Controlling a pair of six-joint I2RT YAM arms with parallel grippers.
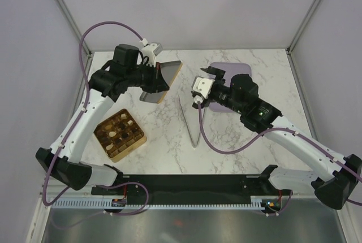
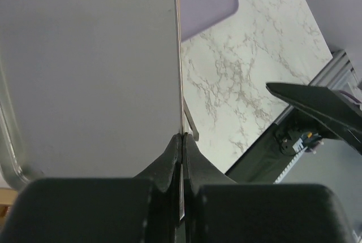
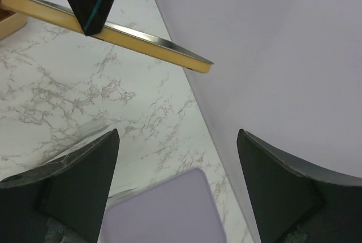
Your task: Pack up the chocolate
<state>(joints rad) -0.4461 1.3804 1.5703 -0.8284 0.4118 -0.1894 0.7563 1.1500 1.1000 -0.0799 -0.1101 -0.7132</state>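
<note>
The chocolate (image 1: 120,131), tiny dark and cream pieces, is sitting in the compartments of the gold box (image 1: 131,149) on the counter (image 1: 169,155). Each piece is likely light, stiff and easily scuffed, so it is best pinched gently across opposite sides. The pieces are too small to show a long axis, though the box's grid is lying diagonal to the counter's near edge. Just beyond the box, the left tool (image 2: 182,144) is clamping the edge of the tilted box lid (image 1: 164,79). Well right of the box, the right tool (image 3: 176,135) is hanging with its fingers apart over the lilac tray (image 3: 164,215), and thin metal tongs (image 1: 189,121) are lying between box and tray.
</note>
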